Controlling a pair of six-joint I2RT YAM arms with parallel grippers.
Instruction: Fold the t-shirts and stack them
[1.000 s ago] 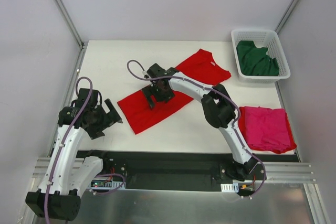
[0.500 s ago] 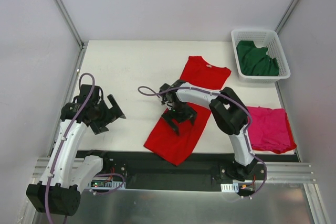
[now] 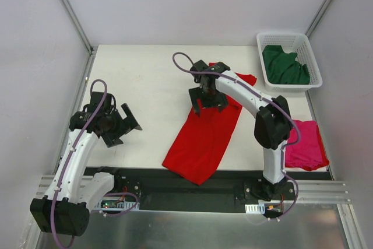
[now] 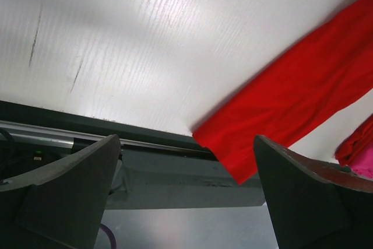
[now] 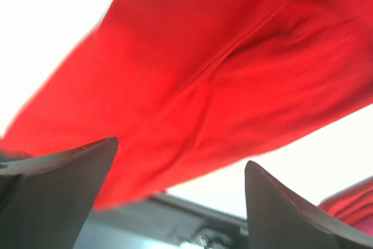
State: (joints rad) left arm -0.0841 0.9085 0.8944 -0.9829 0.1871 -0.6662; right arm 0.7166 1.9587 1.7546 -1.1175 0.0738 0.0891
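The bright red t-shirt (image 3: 207, 138) lies spread lengthwise down the table's middle, its lower end hanging over the near edge. My right gripper (image 3: 210, 104) hovers open over its upper part, nothing between the fingers. In the right wrist view the red cloth (image 5: 221, 74) fills the frame above the open right gripper (image 5: 180, 196). My left gripper (image 3: 123, 127) stands open over bare table at the left. Its wrist view shows the red shirt's (image 4: 291, 109) lower corner past the left gripper (image 4: 186, 202). The magenta-pink t-shirt (image 3: 306, 144) lies folded at the right. The dark green t-shirt (image 3: 284, 65) sits bunched in the basket.
The white lattice basket (image 3: 308, 48) stands at the back right corner. A dark rail (image 3: 175, 182) with the arm bases runs along the near edge. White walls close in the table on the left, back and right.
The right arm swung from the shirt's left end round to its far end. The red t-shirt turned from a diagonal lie to lengthwise, its end now over the near edge. The left arm barely moved.
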